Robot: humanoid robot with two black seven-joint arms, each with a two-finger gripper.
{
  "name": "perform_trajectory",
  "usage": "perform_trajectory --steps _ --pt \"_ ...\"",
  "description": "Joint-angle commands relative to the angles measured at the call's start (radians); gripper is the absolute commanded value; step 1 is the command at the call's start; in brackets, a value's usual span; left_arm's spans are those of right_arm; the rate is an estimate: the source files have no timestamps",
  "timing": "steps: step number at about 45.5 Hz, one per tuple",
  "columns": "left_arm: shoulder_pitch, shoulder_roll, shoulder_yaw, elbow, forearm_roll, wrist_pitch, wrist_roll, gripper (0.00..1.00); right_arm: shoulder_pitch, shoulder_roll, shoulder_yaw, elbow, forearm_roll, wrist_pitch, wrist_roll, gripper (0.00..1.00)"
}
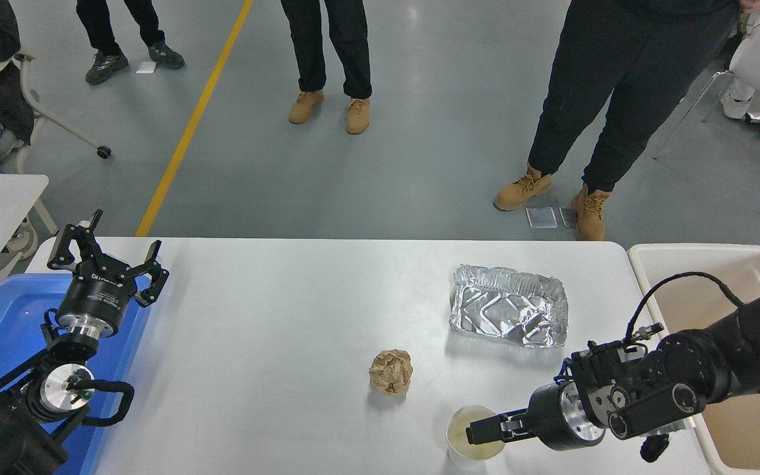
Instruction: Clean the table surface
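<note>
Right gripper [480,434]: fingers still mostly open at the rim of a white paper cup [471,442]. Matte white table surface [274,330] carries a crumpled brown paper ball [391,371].

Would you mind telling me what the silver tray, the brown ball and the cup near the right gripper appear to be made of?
The silver tray looks like thin aluminium foil: shiny, mirror-like and creased, with a dented, crimped rim. The brown ball seems to be crumpled kraft paper, matte tan with sharp folds. The cup at the right gripper is white with a cream inside, probably paper, though plastic cannot be ruled out.
</note>
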Motion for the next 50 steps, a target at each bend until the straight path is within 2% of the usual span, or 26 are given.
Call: perform_trajectory --steps 1,13,21,30,34,37,41,50 --pt "0.0 0.0 0.0 0.0 0.001 0.0 0.0 0.99 -0.001 0.001 -0.015 -0.002 -0.003 -0.005 0.018 0.59" --pt "0.0 0.0 0.0 0.0 0.0 0.0 0.0 0.99 0.006 0.0 -0.018 -0.002 -0.005 -0.007 0.027 0.52" --pt "0.0 0.0 0.0 0.0 0.001 0.0 0.0 0.99 0.008 0.0 -0.038 -0.002 -0.035 -0.023 0.032 0.35" --pt "0.0 0.0 0.0 0.0 0.001 0.0 0.0 0.99 0.009 0.0 -0.044 -0.002 -0.036 -0.028 0.034 0.24" --pt "0.0 0.0 0.0 0.0 0.0 0.0 0.0 0.99 0.009 0.0 -0.044 -0.003 -0.036 -0.028 0.034 0.22" --pt "0.0 0.0 0.0 0.0 0.0 0.0 0.0 0.99 0.011 0.0 -0.046 -0.003 -0.037 -0.028 0.041 0.08" --pt "0.0 0.0 0.0 0.0 0.001 0.0 0.0 0.99 0.017 0.0 -0.049 -0.002 -0.037 -0.026 0.076 0.0" --pt "0.0 0.0 0.0 0.0 0.0 0.0 0.0 0.99 0.023 0.0 -0.072 -0.002 -0.034 -0.026 0.089 0.0"
